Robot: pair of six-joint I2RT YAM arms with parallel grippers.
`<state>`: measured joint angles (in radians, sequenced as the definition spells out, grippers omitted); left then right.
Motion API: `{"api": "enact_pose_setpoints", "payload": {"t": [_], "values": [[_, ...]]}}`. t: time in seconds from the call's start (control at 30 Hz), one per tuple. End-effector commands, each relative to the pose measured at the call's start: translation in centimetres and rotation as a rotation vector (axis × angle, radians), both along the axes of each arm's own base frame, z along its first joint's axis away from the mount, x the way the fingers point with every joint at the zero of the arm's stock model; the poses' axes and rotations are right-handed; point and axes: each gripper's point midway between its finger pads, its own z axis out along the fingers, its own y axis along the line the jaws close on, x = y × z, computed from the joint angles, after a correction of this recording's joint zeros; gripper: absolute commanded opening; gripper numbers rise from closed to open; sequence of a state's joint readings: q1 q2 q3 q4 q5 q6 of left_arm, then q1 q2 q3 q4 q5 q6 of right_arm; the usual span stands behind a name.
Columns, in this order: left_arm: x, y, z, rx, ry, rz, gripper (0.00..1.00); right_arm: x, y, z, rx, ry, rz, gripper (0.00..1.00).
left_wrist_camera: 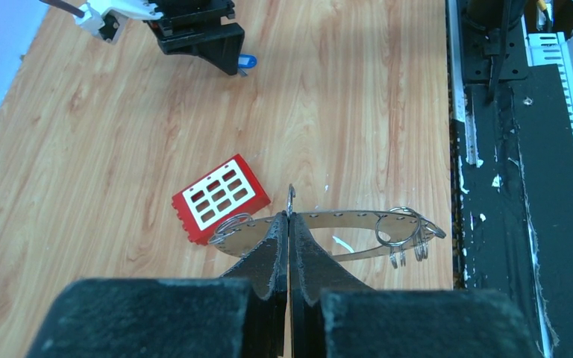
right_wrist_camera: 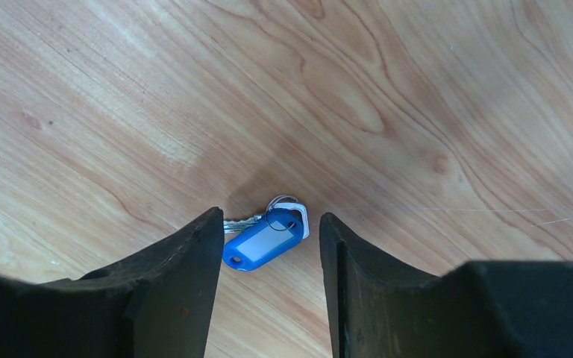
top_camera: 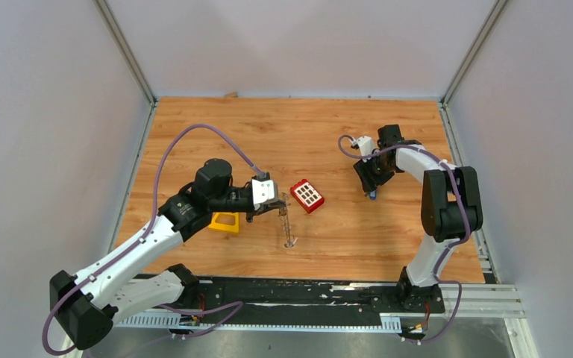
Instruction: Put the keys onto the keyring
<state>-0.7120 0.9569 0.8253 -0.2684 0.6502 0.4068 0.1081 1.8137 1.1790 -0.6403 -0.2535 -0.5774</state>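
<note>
My left gripper (top_camera: 277, 209) is shut on the keyring (left_wrist_camera: 358, 220), a thin grey metal band with holes and a few small wire rings on it. The gripper holds it on edge above the table, well clear of the wood (top_camera: 289, 240). In the left wrist view the fingertips (left_wrist_camera: 277, 227) pinch the band's near side. The keys show as a blue tag (right_wrist_camera: 262, 242) with a silvery blade (right_wrist_camera: 240, 222), lying flat on the table. My right gripper (right_wrist_camera: 268, 224) stands open right over them, one finger on each side, the left finger close to the blade. The same key (top_camera: 373, 195) shows under that gripper (top_camera: 371, 188) in the top view.
A red block with white squares (top_camera: 307, 195) lies just right of the left gripper, and behind the keyring in the left wrist view (left_wrist_camera: 220, 198). A yellow triangular frame (top_camera: 224, 221) sits under the left arm. The black base rail (top_camera: 306, 291) runs along the near edge.
</note>
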Motion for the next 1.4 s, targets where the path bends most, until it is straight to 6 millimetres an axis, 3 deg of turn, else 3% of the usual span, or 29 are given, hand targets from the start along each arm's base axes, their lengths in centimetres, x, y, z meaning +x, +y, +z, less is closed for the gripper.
{"api": "enact_pose_setpoints", "payload": {"t": [0.0,0.6,1.03,1.37], "values": [[-0.3,-0.5,1.7,-0.055,-0.036,-0.027,0.00,1.3,-0.3,0.6,-0.026,-0.032,0.019,0.49],[-0.3,-0.6,1.7,-0.054,-0.031,-0.031,0.00,1.9,-0.3,-0.2,-0.033,-0.012,0.032,0.21],[-0.4,-0.6,1.7,-0.055,-0.030,-0.036,0.00,2.2,0.0,1.3,-0.013,-0.029,0.043,0.03],[-0.3,-0.6,1.6,-0.053,-0.030,-0.036,0.00,-0.8,4.0,2.5,0.148,0.003,0.149,0.00]]}}
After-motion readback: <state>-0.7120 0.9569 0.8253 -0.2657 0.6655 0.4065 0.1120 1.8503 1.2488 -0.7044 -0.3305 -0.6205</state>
